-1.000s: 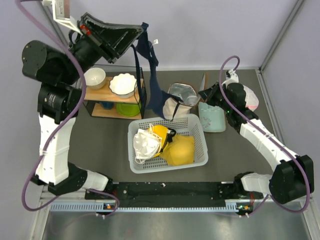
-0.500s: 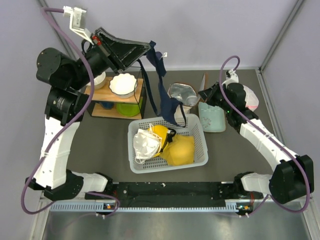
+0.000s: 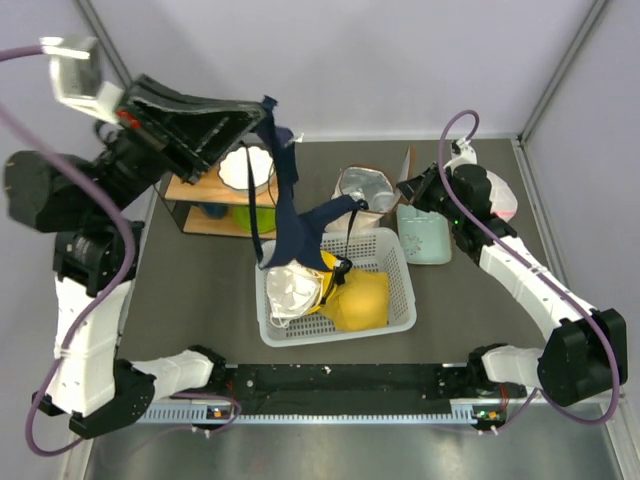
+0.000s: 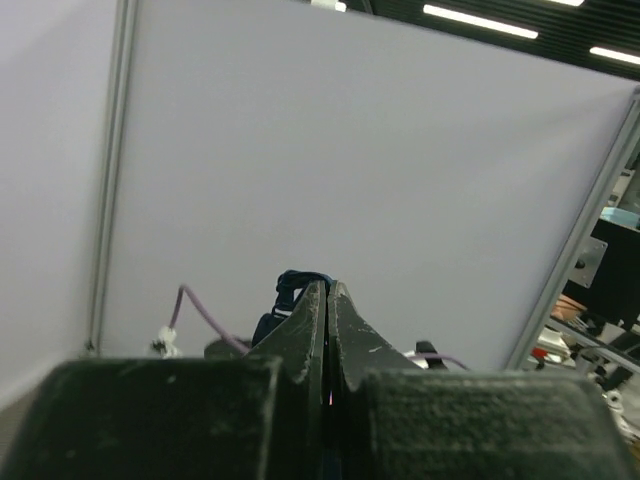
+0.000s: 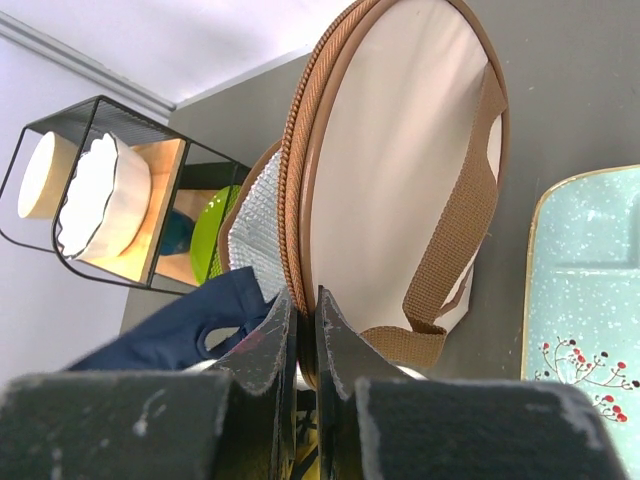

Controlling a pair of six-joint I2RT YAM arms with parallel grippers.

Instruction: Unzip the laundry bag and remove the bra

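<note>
the left gripper (image 3: 262,110) is up high, pinched tight on a strap of the bra (image 3: 292,225), which hangs down over the white basket (image 3: 402,300). the right gripper (image 5: 305,300) is pinched on the brown edge of the open laundry bag (image 5: 400,180), just behind the basket.

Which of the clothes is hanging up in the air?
The dark navy bra, dangling from the shut left gripper. The yellow padded garment and the white cloth both lie in the white lattice basket.

No readable text, label or number anywhere.
</note>
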